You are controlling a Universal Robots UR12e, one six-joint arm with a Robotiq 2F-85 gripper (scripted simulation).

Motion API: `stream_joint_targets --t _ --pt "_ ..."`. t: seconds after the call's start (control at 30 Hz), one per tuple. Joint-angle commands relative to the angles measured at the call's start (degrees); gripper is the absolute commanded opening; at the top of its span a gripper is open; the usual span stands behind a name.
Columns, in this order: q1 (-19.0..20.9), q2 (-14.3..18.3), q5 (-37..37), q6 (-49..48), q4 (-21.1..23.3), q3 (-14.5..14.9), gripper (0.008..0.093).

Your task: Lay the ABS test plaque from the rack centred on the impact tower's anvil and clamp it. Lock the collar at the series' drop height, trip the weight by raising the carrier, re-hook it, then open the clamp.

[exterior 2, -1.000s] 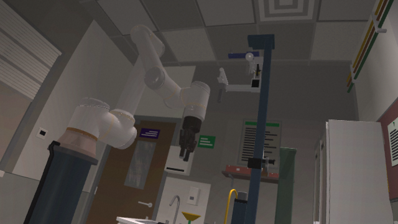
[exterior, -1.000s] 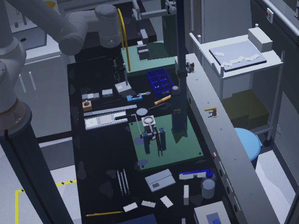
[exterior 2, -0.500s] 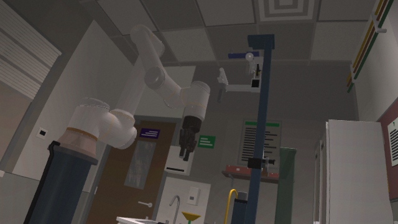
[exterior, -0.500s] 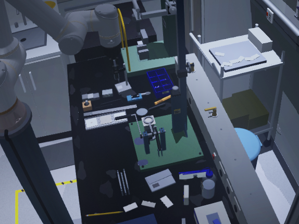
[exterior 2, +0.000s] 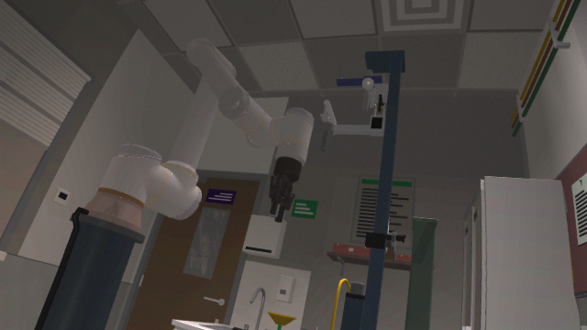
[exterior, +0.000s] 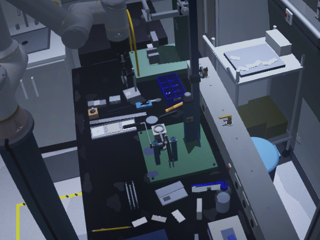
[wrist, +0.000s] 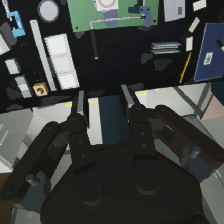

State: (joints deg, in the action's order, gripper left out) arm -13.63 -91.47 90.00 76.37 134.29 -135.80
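My gripper (wrist: 104, 101) hangs high above the near edge of the black bench, part-way open and empty. In the second side camera the gripper (exterior 2: 280, 211) hangs under the pale arm, left of the tower's blue column (exterior 2: 384, 192). The rack (exterior: 113, 128) lies flat on the bench with three pale plaques (wrist: 62, 62) in a row. To its right stands the impact tower's green base (exterior: 178, 149) with the white ringed anvil (exterior: 159, 129), a clamp lever (wrist: 93, 38) beside it. A dark collar (exterior 2: 379, 240) sits low on the column, and the carrier (exterior 2: 373, 107) is near the top.
A second green-based stand (exterior: 157, 65) occupies the back of the bench, with a blue compartment tray (exterior: 171, 87) in front of it. A steel ruler (wrist: 42, 54), blue micrometer (wrist: 16, 21), pencil (wrist: 185, 67), notebook (wrist: 209, 55) and loose chips lie around.
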Motion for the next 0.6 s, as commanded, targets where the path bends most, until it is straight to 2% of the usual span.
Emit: stream_joint_targets --t 0.0,0.27,0.57 --pt "0.0 -0.55 0.0 0.0 -0.82 0.46 0.044" --pt "0.01 -5.18 0.0 0.0 -9.92 4.96 0.044" --pt "0.01 -9.64 0.0 0.01 -22.58 13.13 0.044"
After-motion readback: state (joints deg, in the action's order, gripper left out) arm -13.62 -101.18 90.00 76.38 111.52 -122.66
